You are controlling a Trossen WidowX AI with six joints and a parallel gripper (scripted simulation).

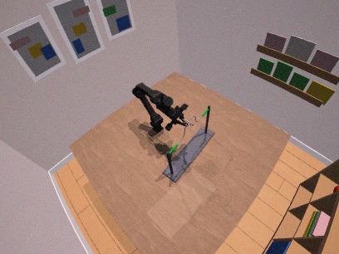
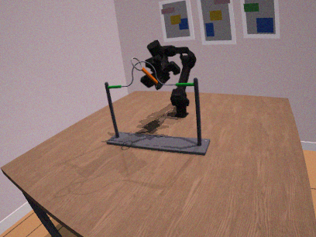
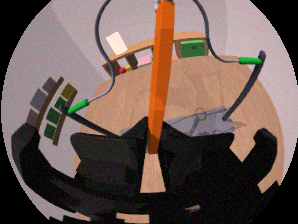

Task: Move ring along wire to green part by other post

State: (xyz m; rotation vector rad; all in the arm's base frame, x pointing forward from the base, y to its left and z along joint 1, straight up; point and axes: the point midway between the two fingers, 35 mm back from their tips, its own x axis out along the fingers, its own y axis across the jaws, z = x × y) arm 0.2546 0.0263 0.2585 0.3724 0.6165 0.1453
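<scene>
Pincer [image 1: 181, 121] [image 2: 156, 84] [image 3: 149, 119]: pinching orange handle [image 2: 149, 76] [image 3: 162, 75] at its lower end
Handle axis: slanting up and away from pincer
Ring [image 2: 136, 63]: lying beyond handle

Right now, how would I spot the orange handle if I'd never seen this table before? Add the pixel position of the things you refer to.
On the big wooden table [image 1: 125, 174] [image 2: 232, 170], find the grey base [image 1: 189, 155] [image 2: 163, 143] carrying two dark posts. Look above it, where a wavy grey wire joins two green ends. The handle [image 2: 149, 75] [image 3: 161, 75] is the straight stick in the black gripper [image 2: 156, 84] [image 3: 149, 119], and unlike the wire's green ends, it is orange.
</scene>
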